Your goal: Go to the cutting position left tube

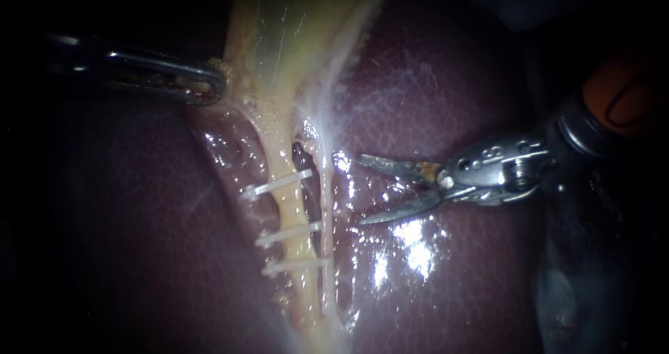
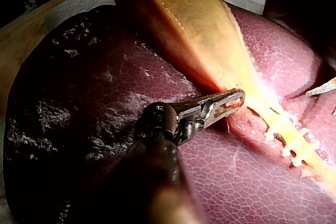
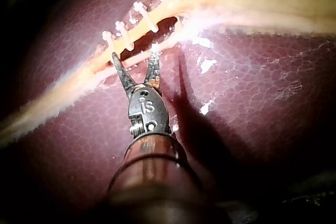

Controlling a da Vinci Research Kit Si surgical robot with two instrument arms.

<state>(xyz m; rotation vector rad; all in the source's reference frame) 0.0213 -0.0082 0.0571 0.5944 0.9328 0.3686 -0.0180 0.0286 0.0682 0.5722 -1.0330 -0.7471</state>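
Left tube running top to bottom, right pincer wide open, empty, nearby, left pincer gripping gallbladder.

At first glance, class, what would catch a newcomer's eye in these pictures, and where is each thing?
Three white clips cross the pale yellow tube at the centre of the endoscope view. Just right of them, the right instrument points its open blades at them. At upper left, the left instrument grips the gallbladder at its edge.

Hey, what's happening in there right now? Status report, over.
Left instrument shut on gallbladder. Right instrument open, not yet around left tube, three clips on it. Right tube lies between.
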